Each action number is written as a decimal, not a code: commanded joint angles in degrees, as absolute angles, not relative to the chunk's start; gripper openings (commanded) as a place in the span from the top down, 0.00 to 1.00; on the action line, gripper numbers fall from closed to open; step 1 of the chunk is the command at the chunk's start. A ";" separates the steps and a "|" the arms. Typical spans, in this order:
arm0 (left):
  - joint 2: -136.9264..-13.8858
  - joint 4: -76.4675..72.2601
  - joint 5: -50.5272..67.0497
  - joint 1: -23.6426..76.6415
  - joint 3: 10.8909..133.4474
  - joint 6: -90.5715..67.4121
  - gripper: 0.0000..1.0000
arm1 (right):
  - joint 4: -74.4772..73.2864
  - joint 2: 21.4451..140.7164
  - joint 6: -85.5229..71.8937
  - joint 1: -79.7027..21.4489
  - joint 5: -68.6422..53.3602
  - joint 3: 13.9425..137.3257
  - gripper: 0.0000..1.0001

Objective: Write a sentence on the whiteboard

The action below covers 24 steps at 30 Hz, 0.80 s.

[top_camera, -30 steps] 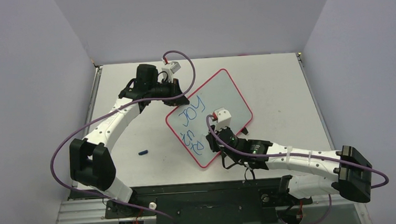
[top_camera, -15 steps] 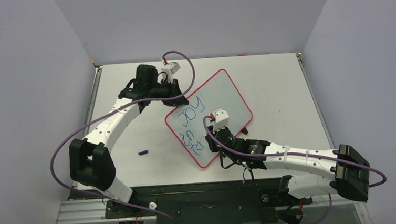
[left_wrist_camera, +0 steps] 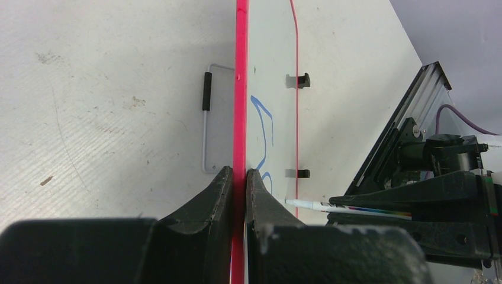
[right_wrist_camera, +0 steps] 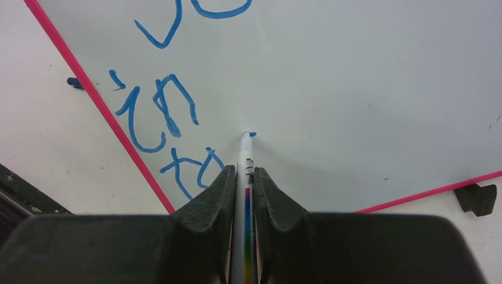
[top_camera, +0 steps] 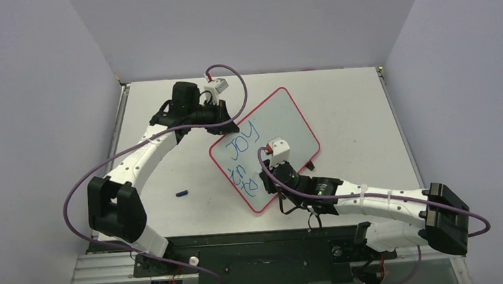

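Observation:
The whiteboard [top_camera: 281, 130], white with a thin red-pink frame, lies tilted on the table and bears blue handwriting [top_camera: 241, 143] at its left end. My left gripper [top_camera: 229, 125] is shut on the board's left frame edge [left_wrist_camera: 240, 89]. My right gripper [top_camera: 269, 175] is shut on a white marker [right_wrist_camera: 244, 155] with a rainbow stripe; its blue tip touches the board's surface just right of the lower blue letters [right_wrist_camera: 160, 109]. The marker also shows in the left wrist view [left_wrist_camera: 308, 205], pointing at the board.
A small blue marker cap [top_camera: 182, 193] lies on the table left of the board. The board's black feet [left_wrist_camera: 302, 80] and a wire stand [left_wrist_camera: 206, 118] show in the left wrist view. Purple cables loop around both arms.
My right gripper has slid slightly left and toward the arms across the board with the marker. The left arm and the board have stayed still.

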<state>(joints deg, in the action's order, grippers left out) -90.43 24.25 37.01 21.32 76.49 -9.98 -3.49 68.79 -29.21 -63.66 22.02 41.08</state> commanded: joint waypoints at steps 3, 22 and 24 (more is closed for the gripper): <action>-86.84 21.36 35.69 21.45 77.26 -7.65 1.00 | -0.79 69.36 -31.26 -65.62 20.13 39.52 1.00; -86.43 21.32 35.60 21.45 77.28 -7.65 1.00 | -4.00 66.60 -33.20 -66.42 24.47 35.80 1.00; -86.45 21.40 35.60 21.45 77.18 -7.67 1.00 | -4.83 66.83 -32.52 -66.26 25.42 36.38 1.00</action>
<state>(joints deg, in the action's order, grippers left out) -90.00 24.23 36.84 21.32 76.25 -9.91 -1.63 66.74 -32.60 -66.48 22.52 36.84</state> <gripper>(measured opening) 0.055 0.108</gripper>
